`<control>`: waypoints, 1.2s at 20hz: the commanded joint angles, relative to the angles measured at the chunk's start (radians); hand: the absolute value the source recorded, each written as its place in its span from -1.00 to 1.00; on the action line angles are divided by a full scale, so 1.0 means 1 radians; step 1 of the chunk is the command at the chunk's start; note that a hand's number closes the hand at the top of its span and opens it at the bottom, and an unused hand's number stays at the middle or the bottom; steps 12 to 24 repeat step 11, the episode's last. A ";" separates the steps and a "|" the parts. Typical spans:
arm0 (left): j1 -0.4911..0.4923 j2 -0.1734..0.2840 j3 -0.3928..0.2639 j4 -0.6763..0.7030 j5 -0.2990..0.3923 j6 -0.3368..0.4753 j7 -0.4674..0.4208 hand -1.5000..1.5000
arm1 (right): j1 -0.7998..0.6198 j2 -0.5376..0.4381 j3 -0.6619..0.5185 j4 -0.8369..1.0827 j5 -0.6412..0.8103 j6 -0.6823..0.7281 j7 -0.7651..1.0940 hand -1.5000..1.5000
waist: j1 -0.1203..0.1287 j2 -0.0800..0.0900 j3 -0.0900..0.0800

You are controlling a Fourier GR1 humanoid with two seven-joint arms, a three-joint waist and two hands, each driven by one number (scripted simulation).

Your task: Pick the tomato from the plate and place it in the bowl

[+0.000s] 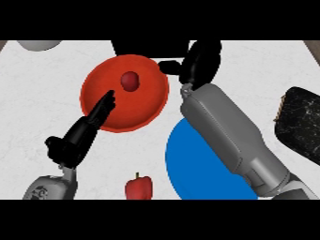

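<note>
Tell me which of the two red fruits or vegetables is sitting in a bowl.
The tomato, round and dark red, sits in the red bowl. The red pepper stands on the bare counter near the view's lower edge.

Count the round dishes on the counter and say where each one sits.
2. The red bowl sits at upper centre with the tomato in it. The blue plate sits lower right of it, partly hidden under the right forearm; more could be hidden.
</note>
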 commanded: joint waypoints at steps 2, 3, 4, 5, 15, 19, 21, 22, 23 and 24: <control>0.052 0.016 0.015 -0.030 0.006 0.003 0.012 0.00 | 0.202 -0.046 -0.024 -0.231 0.049 -0.110 0.075 -1.00 | -0.031 -0.010 0.001; 0.046 0.014 0.017 -0.055 0.011 0.006 0.027 0.00 | 0.238 -0.015 -0.007 -0.273 0.103 -0.113 0.115 -1.00 | -0.034 -0.014 0.000; 0.060 0.006 0.015 -0.013 -0.003 0.015 -0.001 0.00 | 0.306 -0.019 0.010 -0.326 0.123 -0.102 0.104 -1.00 | -0.051 -0.014 0.000; 0.019 0.015 0.033 -0.017 -0.007 0.022 0.006 0.00 | 0.372 -0.042 0.006 -0.392 0.106 -0.096 0.077 -1.00 | -0.045 -0.008 0.000; 0.029 0.016 0.026 -0.027 0.003 -0.002 -0.009 0.00 | 0.706 -0.164 0.052 -0.833 0.076 -0.019 0.028 -1.00 | -0.029 0.001 0.000; 0.029 0.016 0.026 -0.027 0.003 -0.002 -0.009 0.00 | 0.706 -0.164 0.052 -0.833 0.076 -0.019 0.028 -1.00 | -0.029 0.001 0.000; 0.029 0.016 0.026 -0.027 0.003 -0.002 -0.009 0.00 | 0.706 -0.164 0.052 -0.833 0.076 -0.019 0.028 -1.00 | -0.029 0.001 0.000; 0.029 0.016 0.026 -0.027 0.003 -0.002 -0.009 0.00 | 0.706 -0.164 0.052 -0.833 0.076 -0.019 0.028 -1.00 | -0.029 0.001 0.000; 0.029 0.016 0.026 -0.027 0.003 -0.002 -0.009 0.00 | 0.706 -0.164 0.052 -0.833 0.076 -0.019 0.028 -1.00 | -0.029 0.001 0.000; 0.029 0.016 0.026 -0.027 0.003 -0.002 -0.009 0.00 | 0.706 -0.164 0.052 -0.833 0.076 -0.019 0.028 -1.00 | -0.029 0.001 0.000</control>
